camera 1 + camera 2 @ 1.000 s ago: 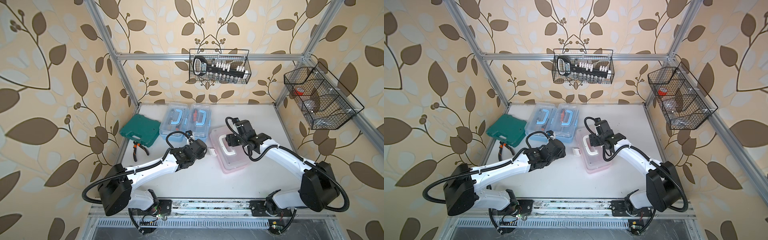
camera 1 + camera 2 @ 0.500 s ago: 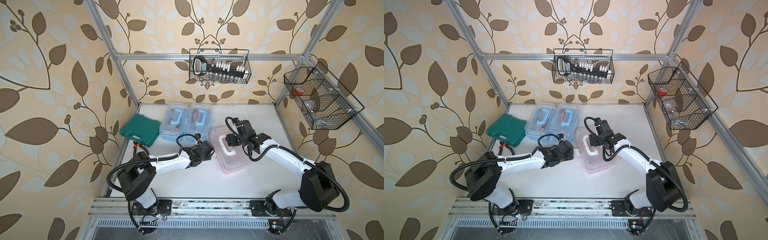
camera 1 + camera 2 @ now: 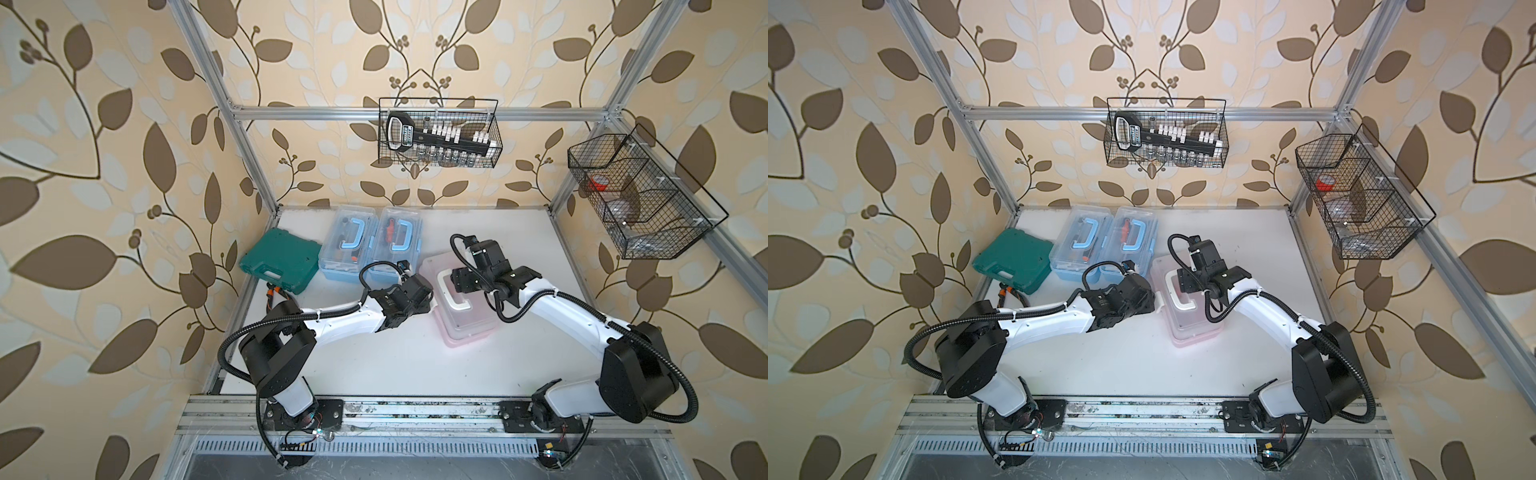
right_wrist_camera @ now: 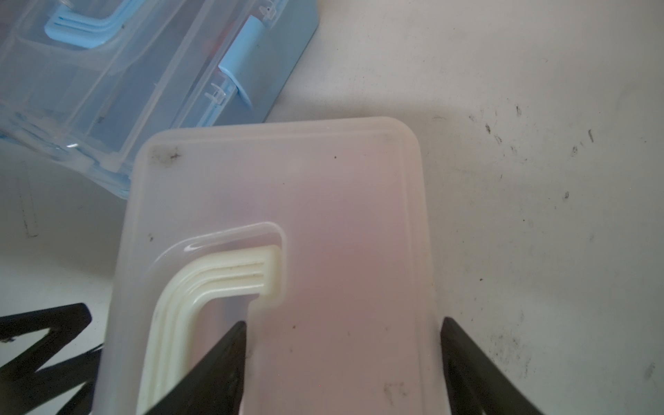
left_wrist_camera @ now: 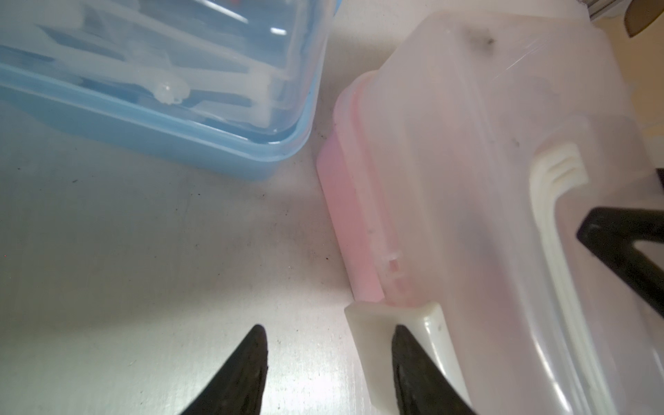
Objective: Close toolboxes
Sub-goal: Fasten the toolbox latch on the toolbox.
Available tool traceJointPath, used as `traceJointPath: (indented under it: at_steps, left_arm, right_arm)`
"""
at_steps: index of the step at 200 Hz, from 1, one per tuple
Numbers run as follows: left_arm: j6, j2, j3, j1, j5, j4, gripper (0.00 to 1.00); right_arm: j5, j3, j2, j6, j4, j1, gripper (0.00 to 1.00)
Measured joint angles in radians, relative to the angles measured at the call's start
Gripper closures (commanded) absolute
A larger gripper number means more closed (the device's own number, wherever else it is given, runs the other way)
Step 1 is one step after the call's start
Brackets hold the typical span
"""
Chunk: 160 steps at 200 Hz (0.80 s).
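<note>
The pink toolbox [image 3: 465, 318] sits mid-table with its lid down and its long axis running from 11 to 5 o'clock. The blue toolboxes [image 3: 349, 245] are at its 10 o'clock. The left gripper [image 5: 328, 334] is nearer the work, at the box's 9 o'clock side. Its jaws are half apart and grip nothing, one finger against the white latch [image 5: 381, 316], the other over bare table. The right gripper [image 4: 343, 323] is spread wide over the lid beside the white handle [image 4: 201, 276], gripping the lid.

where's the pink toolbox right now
In both top views the pink toolbox sits right of centre, beside the nearer light blue toolbox, with the left gripper at its side and the right gripper above it.
</note>
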Motion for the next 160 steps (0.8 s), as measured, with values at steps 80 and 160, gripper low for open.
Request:
traceJointPath:
  at_steps: [80,160]
  left_arm:
    - [0.000,0.012,0.001,0.001,0.003,-0.002,0.43]
    - [0.000,0.074,0.037,0.002,0.005,-0.041,0.44]
  right_arm:
    - [0.000,0.000,0.000,0.000,0.000,0.000,0.25]
    - [0.003,0.000,0.002,-0.001,0.003,0.000,0.25]
